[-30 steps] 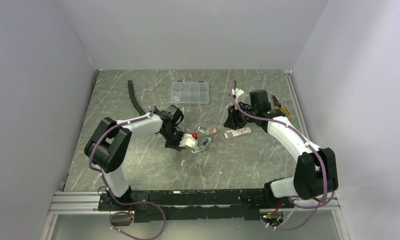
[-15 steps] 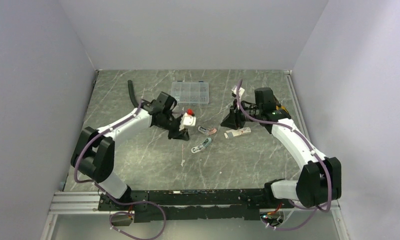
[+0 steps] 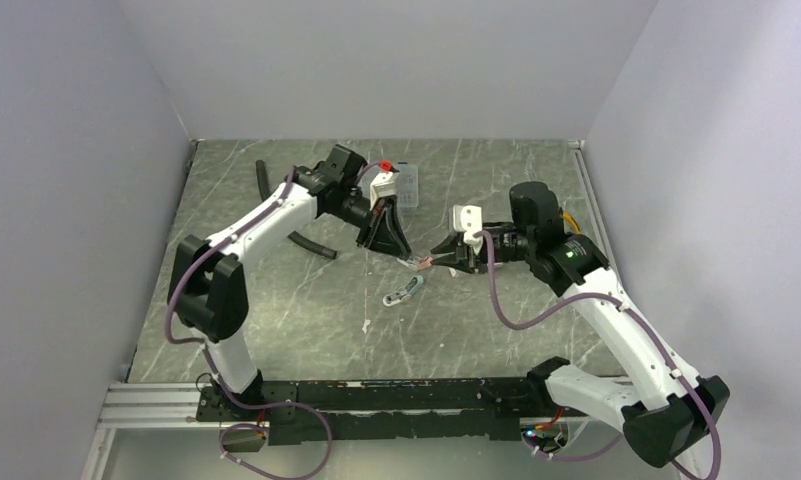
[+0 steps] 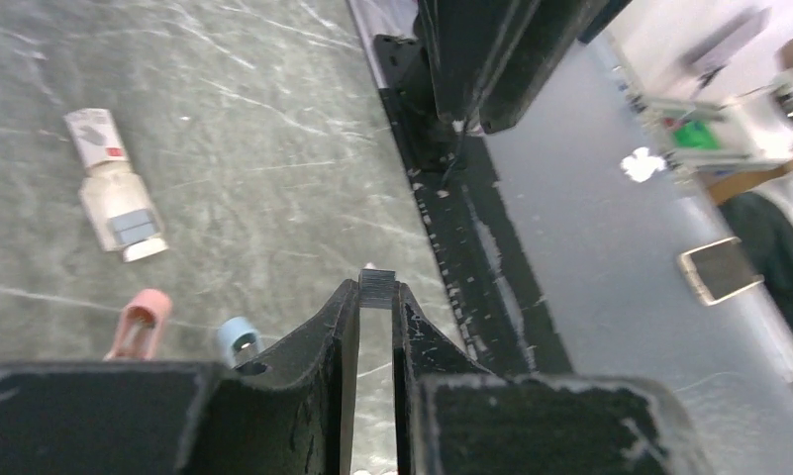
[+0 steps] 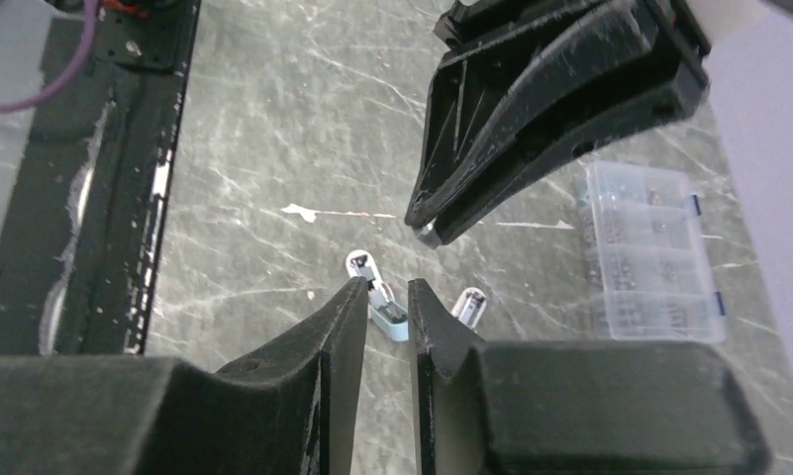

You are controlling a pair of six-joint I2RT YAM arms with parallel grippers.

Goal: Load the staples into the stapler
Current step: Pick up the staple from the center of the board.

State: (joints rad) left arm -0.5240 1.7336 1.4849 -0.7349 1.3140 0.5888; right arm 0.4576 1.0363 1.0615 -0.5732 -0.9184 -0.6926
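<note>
Grey marbled bench [image 3: 276,330]: above its middle, the left gripper [image 4: 375,293] is clenched on the short silvery strip of staples [image 4: 377,283], held up for loading. The right gripper [image 5: 387,287], narrowly parted and empty, is high in the air facing the left gripper's tips, probably to grip the staples.

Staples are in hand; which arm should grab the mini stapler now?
Right, probably. The right gripper hangs empty in front of the left gripper's tips; the left gripper is clamped on the staples.
</note>
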